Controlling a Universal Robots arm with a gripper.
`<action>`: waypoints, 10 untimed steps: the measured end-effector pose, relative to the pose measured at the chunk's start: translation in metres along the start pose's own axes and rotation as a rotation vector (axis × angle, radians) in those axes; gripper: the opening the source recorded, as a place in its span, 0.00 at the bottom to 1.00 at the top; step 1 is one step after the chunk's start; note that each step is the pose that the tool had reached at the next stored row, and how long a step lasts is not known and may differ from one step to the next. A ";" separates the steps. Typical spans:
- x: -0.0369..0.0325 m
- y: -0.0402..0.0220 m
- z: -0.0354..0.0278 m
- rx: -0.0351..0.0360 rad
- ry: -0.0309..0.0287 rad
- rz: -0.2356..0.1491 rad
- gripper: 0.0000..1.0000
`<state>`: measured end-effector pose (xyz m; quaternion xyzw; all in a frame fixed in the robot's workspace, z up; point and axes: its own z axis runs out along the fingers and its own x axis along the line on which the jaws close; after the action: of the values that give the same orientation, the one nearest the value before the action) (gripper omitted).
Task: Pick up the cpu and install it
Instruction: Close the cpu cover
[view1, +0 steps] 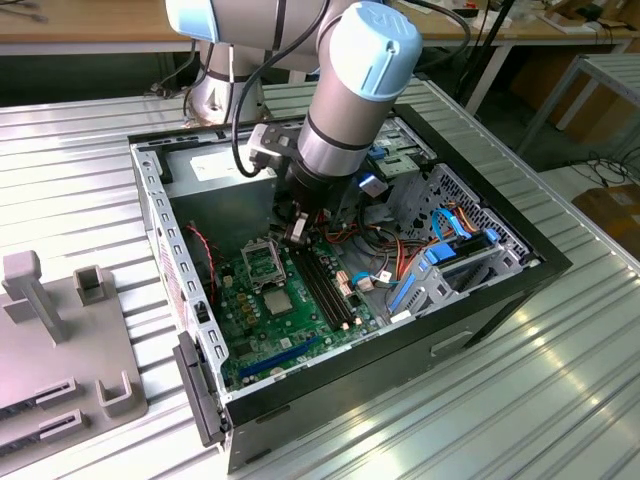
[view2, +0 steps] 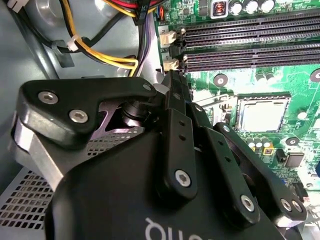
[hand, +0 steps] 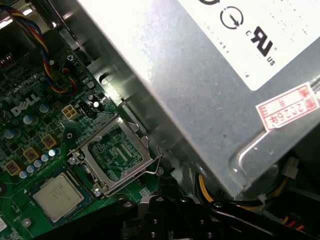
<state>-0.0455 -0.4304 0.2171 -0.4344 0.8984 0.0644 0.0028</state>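
My gripper (view1: 297, 232) hangs inside the open computer case (view1: 150, 200), above the green board (view2: 240, 82). In the second wrist view its black links converge, so I read it as drawn together. The cpu (view2: 263, 114) lies flat and face up in its socket on the board, apart from me. It is square, with no long axis, and its edges run parallel to the memory slots (view2: 250, 37). The first wrist view gives me the metal frame (hand: 117, 152) tilted open just beside the cpu, and white lettering on the board. It also shows the power supply (hand: 200, 90), which carries a printed white label and a red-and-white sticker (hand: 287, 112).
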 end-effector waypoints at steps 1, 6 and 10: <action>0.0000 0.0000 0.0000 0.0000 -0.0001 0.000 0.11; 0.0009 0.0024 0.0008 -0.0001 -0.0002 0.000 0.11; -0.0011 0.0037 0.0018 0.0000 -0.0002 0.000 0.11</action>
<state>-0.0479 -0.4271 0.2158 -0.4344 0.8984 0.0645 0.0028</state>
